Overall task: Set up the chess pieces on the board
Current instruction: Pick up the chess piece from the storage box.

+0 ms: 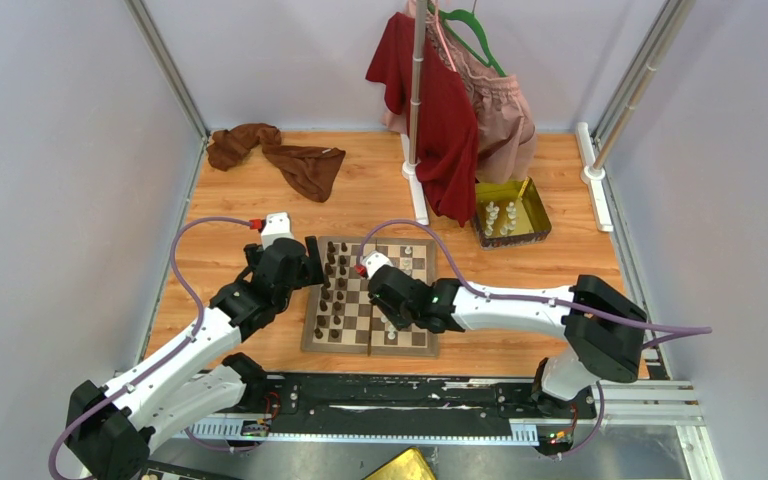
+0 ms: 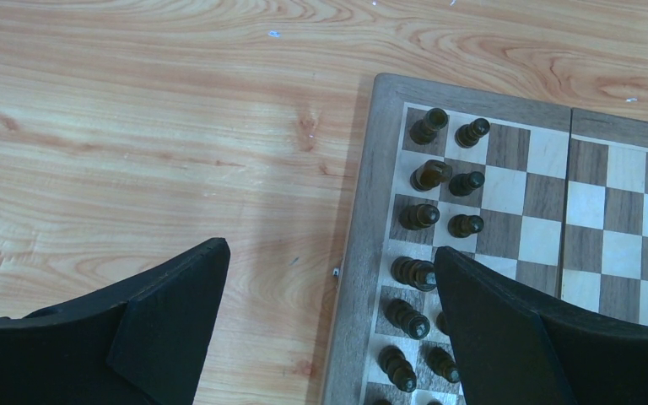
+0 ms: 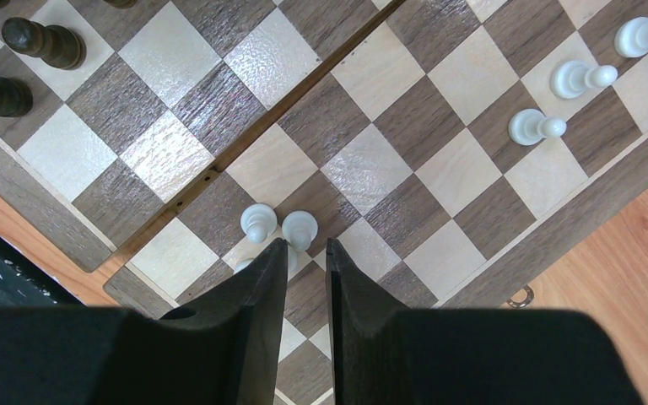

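Observation:
The board lies between my arms. Dark chess pieces stand in two columns along its left side. My left gripper hangs open and empty over the board's left border, also seen from above. My right gripper hovers low over the board's near right part, its jaws a narrow gap apart. A white piece stands right at its tips and another just left of it. Three white pieces stand in a row farther off.
A gold tray with white pieces sits at the back right. A clothes stand carries a red garment behind the board. A brown cloth lies at the back left. A metal clasp sticks out at the board's edge.

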`<state>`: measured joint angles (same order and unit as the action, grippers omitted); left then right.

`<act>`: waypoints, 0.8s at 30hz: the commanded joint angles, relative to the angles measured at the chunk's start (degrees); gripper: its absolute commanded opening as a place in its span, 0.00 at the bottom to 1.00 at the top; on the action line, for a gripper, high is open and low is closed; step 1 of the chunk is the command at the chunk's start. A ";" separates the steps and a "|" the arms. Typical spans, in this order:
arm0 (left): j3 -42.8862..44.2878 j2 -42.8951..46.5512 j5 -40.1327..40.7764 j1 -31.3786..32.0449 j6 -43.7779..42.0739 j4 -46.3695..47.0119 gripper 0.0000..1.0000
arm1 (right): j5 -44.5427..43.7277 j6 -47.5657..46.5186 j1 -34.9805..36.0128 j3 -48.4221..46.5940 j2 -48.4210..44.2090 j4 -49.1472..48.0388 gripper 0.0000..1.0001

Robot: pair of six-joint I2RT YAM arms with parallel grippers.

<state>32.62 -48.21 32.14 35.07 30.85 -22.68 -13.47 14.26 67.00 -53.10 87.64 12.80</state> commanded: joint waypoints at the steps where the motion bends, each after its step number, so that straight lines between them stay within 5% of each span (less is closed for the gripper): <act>1: -0.21 0.02 1.12 0.47 0.53 1.49 1.00 | 0.53 -0.57 0.19 -1.83 0.85 -0.73 0.28; 24: -0.94 -0.59 1.20 0.47 0.58 2.05 1.00 | 1.96 -0.52 -0.64 -2.53 2.66 -1.46 0.11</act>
<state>32.21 -48.66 32.16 35.07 30.85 -22.35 -11.94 13.87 66.87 -54.19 89.54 11.53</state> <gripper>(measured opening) 0.997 0.142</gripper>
